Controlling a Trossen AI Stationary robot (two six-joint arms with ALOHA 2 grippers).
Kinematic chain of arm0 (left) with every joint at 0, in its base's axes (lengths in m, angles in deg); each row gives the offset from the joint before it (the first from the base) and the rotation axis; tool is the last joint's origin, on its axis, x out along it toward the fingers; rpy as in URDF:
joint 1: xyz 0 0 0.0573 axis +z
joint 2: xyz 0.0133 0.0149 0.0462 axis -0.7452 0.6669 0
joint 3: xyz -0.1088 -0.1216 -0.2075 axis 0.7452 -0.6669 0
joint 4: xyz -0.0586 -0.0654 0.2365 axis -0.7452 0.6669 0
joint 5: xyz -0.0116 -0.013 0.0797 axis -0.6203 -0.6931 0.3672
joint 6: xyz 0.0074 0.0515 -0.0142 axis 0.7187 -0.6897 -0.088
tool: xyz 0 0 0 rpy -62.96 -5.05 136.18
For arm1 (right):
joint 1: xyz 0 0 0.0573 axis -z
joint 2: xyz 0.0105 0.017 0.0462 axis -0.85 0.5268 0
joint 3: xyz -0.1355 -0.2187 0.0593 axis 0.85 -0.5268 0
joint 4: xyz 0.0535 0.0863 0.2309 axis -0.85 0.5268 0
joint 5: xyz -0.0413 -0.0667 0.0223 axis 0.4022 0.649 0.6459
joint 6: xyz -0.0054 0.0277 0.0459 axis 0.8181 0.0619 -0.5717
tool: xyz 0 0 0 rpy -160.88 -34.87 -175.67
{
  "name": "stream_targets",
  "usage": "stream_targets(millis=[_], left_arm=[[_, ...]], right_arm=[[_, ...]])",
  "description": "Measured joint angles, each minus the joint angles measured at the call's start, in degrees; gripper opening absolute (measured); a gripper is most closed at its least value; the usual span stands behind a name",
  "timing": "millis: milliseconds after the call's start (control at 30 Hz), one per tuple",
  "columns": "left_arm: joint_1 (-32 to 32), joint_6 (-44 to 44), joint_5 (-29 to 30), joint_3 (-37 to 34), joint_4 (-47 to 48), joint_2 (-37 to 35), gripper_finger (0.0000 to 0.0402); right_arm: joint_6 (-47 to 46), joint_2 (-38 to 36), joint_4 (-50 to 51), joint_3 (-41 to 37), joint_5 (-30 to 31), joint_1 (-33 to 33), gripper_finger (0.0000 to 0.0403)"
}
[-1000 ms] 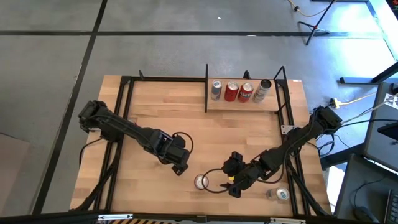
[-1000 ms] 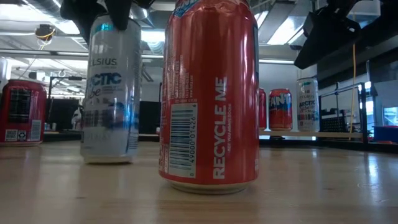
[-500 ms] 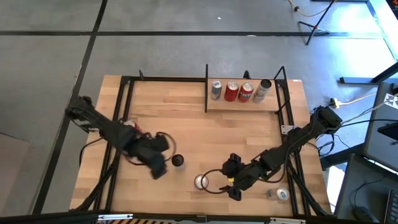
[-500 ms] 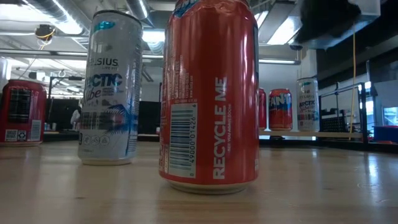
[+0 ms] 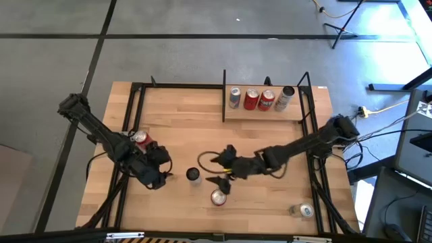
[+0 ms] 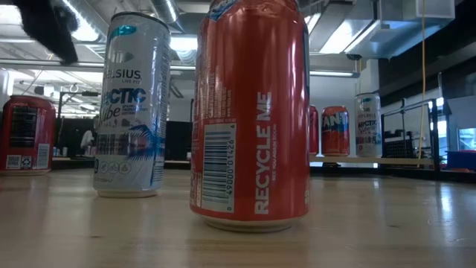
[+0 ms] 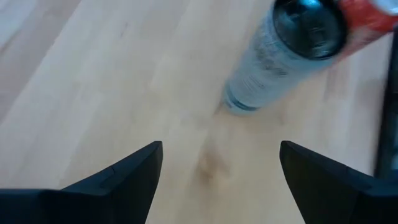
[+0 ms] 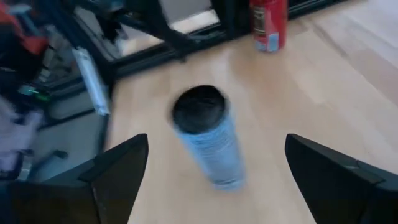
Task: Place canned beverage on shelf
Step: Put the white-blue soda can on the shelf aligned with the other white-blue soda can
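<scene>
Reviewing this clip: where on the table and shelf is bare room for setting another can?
The shelf holds four cans in a row along its back, leaving a bare strip along its front edge. The tabletop between the shelf and both arms is bare. It is crowded near the slim can, red-topped can and right gripper.

My counter is pale blond wood framed in black. The shelf is the same light wood with black posts, carrying silver and red cans. The slim can is silver-white with blue lettering and a dark top; the can nearest the low camera is red with white print and a barcode. My left tool and right tool are both black
</scene>
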Motion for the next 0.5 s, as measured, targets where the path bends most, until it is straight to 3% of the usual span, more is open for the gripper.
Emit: stream_targets(millis=[233,500], left_arm=[[2.2,-8.6,-1.4,-11.2,-18.6,0.0,0.0311],[5.3,-14.1,-1.6,-16.2,-31.4,0.0,0.0311]], right_arm=[[2.1,8.1,-4.9,-0.2,-2.4,1.4,0.0364],[5.7,14.3,-18.4,-0.1,-2.6,1.9,0.0364]])
